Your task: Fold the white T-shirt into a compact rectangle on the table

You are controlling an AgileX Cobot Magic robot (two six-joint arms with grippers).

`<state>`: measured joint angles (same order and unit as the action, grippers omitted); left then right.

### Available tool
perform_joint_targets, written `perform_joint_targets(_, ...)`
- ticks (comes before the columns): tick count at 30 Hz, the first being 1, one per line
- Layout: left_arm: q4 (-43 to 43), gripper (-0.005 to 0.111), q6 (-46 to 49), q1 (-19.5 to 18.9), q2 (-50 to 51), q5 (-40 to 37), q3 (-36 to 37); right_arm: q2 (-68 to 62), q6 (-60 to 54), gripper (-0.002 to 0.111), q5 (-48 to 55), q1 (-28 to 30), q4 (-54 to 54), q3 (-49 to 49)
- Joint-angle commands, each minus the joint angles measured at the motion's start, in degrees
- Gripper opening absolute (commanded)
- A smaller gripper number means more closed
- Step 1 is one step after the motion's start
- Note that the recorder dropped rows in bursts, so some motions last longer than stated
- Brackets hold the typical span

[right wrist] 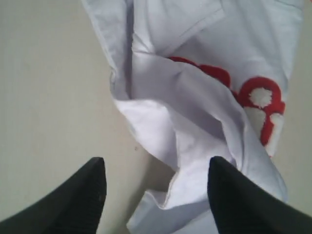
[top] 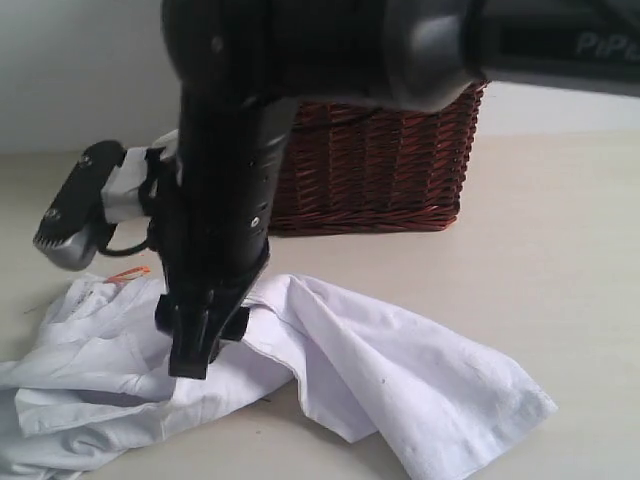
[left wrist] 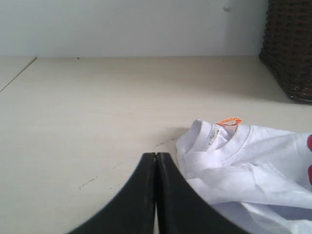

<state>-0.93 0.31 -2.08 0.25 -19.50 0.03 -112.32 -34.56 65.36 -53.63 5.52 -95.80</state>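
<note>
white t-shirt crumpled on desk, no fold done afaict, arm blocks part. my left tool pinched closed, empty; right tool spread wide over cloth, holding nothing.

Can't see much here
My right arm covers part of the basket and white T-shirt; the shirt runs off the bottom edge, red patch mostly under a fold.

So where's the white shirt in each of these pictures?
Exterior: white T-shirt across the lower half, below the basket.
Left wrist: beside the shut left hand, collar showing.
Right wrist: ahead of the open right hand, red patch showing.
Shared: orange neck tag, exterior and left wrist.
</note>
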Motion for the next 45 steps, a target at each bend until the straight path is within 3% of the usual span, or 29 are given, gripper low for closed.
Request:
perform_joint_targets(1, -0.1, 0.000, 0.0, 0.3, -0.3, 0.8, 0.0, -2.5, 15.6, 0.051, -2.0, -2.4, -18.7, 0.1)
perform_joint_targets(4, -0.1, 0.000, 0.0, 0.3, -0.3, 0.8, 0.0, -0.1, 15.7, 0.021, -9.0, -1.9, -20.9, 1.7)
perform_joint_targets(7, -0.1, 0.000, 0.0, 0.3, -0.3, 0.8, 0.0, 2.7, 14.7, 0.000, -11.2, -1.9, -20.8, 2.5)
perform_joint_targets(15, -0.1, 0.000, 0.0, 0.3, -0.3, 0.8, 0.0, 8.9, 11.3, 0.000, -15.7, 2.0, -13.3, 3.6)
perform_joint_targets(23, -0.3, 0.000, 0.1, 0.3, -0.3, 0.8, 0.0, 18.6, 10.5, 0.000, -20.8, 10.5, -8.9, 15.8)
perform_joint_targets(25, 0.9, 0.000, 0.5, 0.3, -0.3, 5.4, 0.0, 20.1, 7.1, 0.000, -21.4, 13.9, -4.2, 20.5)
perform_joint_targets(27, 10.9, 0.000, -4.3, 0.3, -0.3, 13.0, 0.0, 20.5, 1.3, 0.000, -25.0, 17.4, 1.3, 26.0)
perform_joint_targets(29, 13.6, 0.000, -5.3, 0.3, -0.3, 19.0, 0.0, 20.5, -5.5, 0.000, -27.4, 20.7, 8.3, 30.0)
perform_joint_targets(32, 18.7, 0.000, -13.4, 0.3, -0.3, 26.2, 0.0, 20.5, -11.0, 0.013, -26.5, 24.1, 16.1, 34.4)
perform_joint_targets(34, 15.0, 0.000, -17.7, 0.6, -0.3, 25.6, -0.2, 20.5, -11.6, 0.024, -26.5, 24.1, 16.8, 37.2)
perform_joint_targets(35, 9.5, 0.000, -18.7, 2.0, -0.2, 24.4, -2.7, 20.5, -11.9, 0.032, -26.9, 24.1, 17.0, 38.8)
perform_joint_targets(37, 7.1, 0.000, -18.7, 6.4, 4.5, 23.1, -7.2, 20.5, -11.9, 0.043, -29.5, 24.1, 17.0, 40.8)
perform_joint_targets(41, 4.1, 0.000, -18.2, 15.5, 15.2, 23.5, -12.7, 20.0, -11.4, 0.048, -30.2, 24.1, 17.0, 42.2)
perform_joint_targets(45, 3.9, 0.000, -16.7, 23.8, 27.6, 28.8, -14.2, 17.4, -11.4, 0.049, -30.3, 24.0, 21.6, 43.2)
